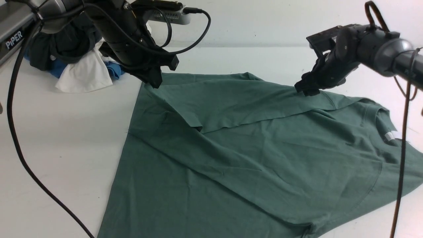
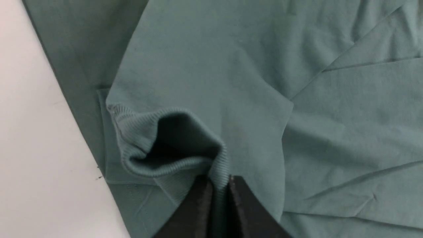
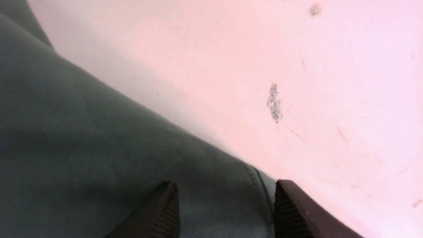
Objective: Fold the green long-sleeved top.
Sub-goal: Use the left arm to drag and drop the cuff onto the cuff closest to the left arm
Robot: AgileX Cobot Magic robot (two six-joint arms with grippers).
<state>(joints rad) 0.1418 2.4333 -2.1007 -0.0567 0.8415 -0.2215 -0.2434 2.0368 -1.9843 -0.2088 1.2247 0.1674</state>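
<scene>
1. Subject. The green long-sleeved top (image 1: pixel 251 155) lies on the white table (image 1: pixel 56 132), from the centre to the right. Its neck is at the right, with the white neck label (image 1: pixel 390 136) showing. 1 sleeve (image 1: pixel 231 99) is folded across the body. Its hem side reaches the near table edge.

2. Surroundings. A pile of 3 other garments sits at the far left: black garment (image 1: pixel 62 43), white garment (image 1: pixel 84 74), blue garment (image 1: pixel 114 71). The pile is near the top's far left corner but apart from it. A black cable (image 1: pixel 19 148) hangs from the left arm and trails over the bare table at the left. A brown cable (image 1: pixel 401 158) hangs from the right arm and crosses in front of the neck area.

3. Edges and room. Bare table lies open to the left of the top and beyond its far edge. The top's right side runs out of the front view.

4. Arms. The left gripper (image 2: pixel 219 180) reaches down at the far left corner of the top, clenched on the ribbed cuff (image 2: pixel 172 165), which gapes open beside its tips. The right gripper (image 3: pixel 226 195) angles down at the far right edge near the shoulder seam. It is closing: its jaws still stand apart with the cloth edge lying between them, not yet pinched.
</scene>
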